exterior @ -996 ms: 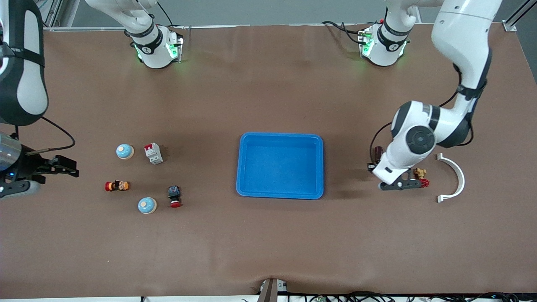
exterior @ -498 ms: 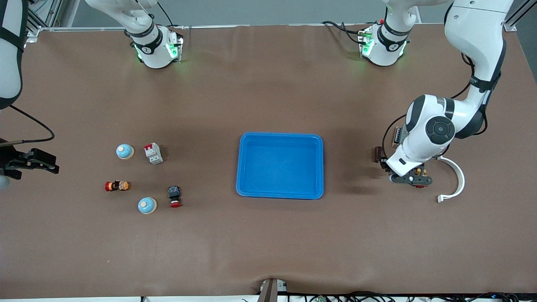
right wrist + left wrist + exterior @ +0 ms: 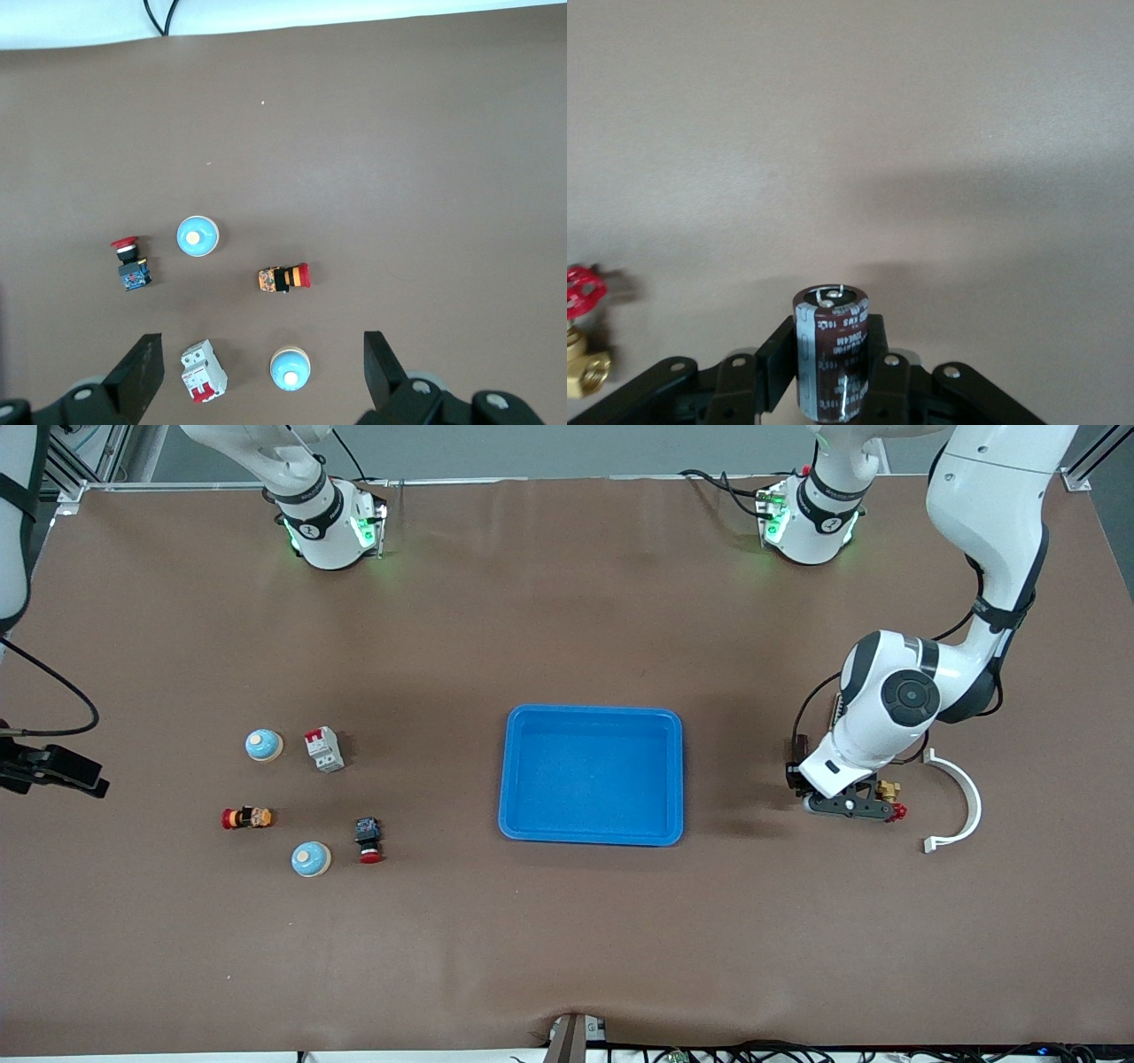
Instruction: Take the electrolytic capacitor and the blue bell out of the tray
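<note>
The left arm's wrist is hiding most of the left gripper point(image 3: 800, 772), which is clamping the capacitor point(image 3: 830, 354) above the table near the blue tray point(image 3: 592, 722) (a brass valve point(image 3: 583, 328) lies close). The right gripper point(image 3: 263, 372), fingers spread, is hovering over two bells point(image 3: 197, 236), largely cropped at the table's edge.

A: What gets cut off?

B: The capacitor point(image 3: 831, 350) runs off the left wrist view at six o'clock. The brass valve point(image 3: 585, 341) is clipped at nine o'clock.

A: And from the front?

B: The right gripper point(image 3: 53, 769) is cropped at nine o'clock.
</note>
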You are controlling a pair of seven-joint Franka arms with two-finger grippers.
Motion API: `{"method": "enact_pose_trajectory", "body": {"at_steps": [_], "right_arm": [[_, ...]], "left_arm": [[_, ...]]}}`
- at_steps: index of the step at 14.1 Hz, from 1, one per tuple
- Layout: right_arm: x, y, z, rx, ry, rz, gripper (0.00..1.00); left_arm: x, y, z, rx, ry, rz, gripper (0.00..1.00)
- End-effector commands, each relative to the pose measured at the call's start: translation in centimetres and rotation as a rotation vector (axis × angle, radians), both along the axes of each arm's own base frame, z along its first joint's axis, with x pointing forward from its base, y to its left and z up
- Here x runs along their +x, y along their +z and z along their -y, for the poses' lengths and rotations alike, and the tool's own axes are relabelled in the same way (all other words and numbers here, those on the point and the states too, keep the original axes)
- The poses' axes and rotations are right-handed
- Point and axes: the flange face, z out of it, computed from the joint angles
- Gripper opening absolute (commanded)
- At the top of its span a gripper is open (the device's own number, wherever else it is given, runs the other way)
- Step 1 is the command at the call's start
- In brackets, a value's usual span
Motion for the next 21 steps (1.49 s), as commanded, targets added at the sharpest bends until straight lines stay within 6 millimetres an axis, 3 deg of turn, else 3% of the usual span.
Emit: {"method": "enact_pose_trajectory", "body": {"at_steps": [1, 4, 6, 11, 14, 18, 21], "right_arm": [[-1.3, 2.0, 0.8, 0.0, -0.029, 0.007, 1.0], [-1.8, 1.8, 0.3, 0.008, -0.023, -0.032, 1.0], [-3.1, 3.7, 0.5, 0.012, -0.026, -0.033, 1.0], [-6.2, 6.0, -0.2, 0.032, -0.023, -0.135, 1.0], [-8.7, 9.6, -0.6, 0.044, -0.012, -0.111, 1.0], [-13.0, 9.5, -1.6, 0.056, 0.002, -0.096, 1.0], [-13.3, 9.6, -1.7, 0.066, -0.001, -0.1, 1.0]], "left_arm": [[0.2, -0.6, 0.6, -0.017, -0.021, 0.023, 0.0], [0.8, -0.7, 0.8, -0.021, -0.024, 0.031, 0.0], [1.5, -0.7, 0.9, -0.024, -0.021, 0.038, 0.0], [3.0, -1.9, 0.8, -0.031, -0.036, 0.038, 0.0], [3.2, -2.8, 0.7, -0.031, -0.036, 0.027, 0.0], [3.5, -3.7, 0.4, -0.023, -0.04, 0.001, 0.0], [3.5, -4.2, 0.2, -0.016, -0.039, -0.02, 0.0]]}}
